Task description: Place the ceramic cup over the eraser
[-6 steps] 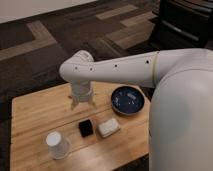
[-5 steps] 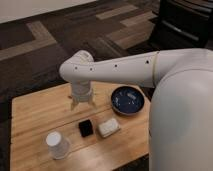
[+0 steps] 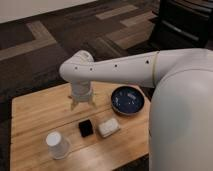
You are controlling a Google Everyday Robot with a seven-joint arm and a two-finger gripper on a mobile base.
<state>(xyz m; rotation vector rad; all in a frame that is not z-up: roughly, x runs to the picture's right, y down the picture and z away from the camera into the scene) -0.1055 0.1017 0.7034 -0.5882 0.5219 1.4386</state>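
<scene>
- The gripper (image 3: 82,105) is hovering above the far middle of the table (image 3: 30,115), jaws spread, gripping nothing.
- The ceramic cup (image 3: 57,145) is sitting nearer and leftward of it, just left of the eraser (image 3: 85,128).

I think I am working in an office room. The floor (image 3: 45,47) is made of carpet squares, dark gray with tan stripes, like offices have. A big dark cabinet (image 3: 186,25) stands at 2 o'clock. A pale wall (image 3: 30,9) runs along at 11 o'clock. My gripper (image 3: 82,104) hangs near the middle, over a plain wooden table (image 3: 35,117).
</scene>
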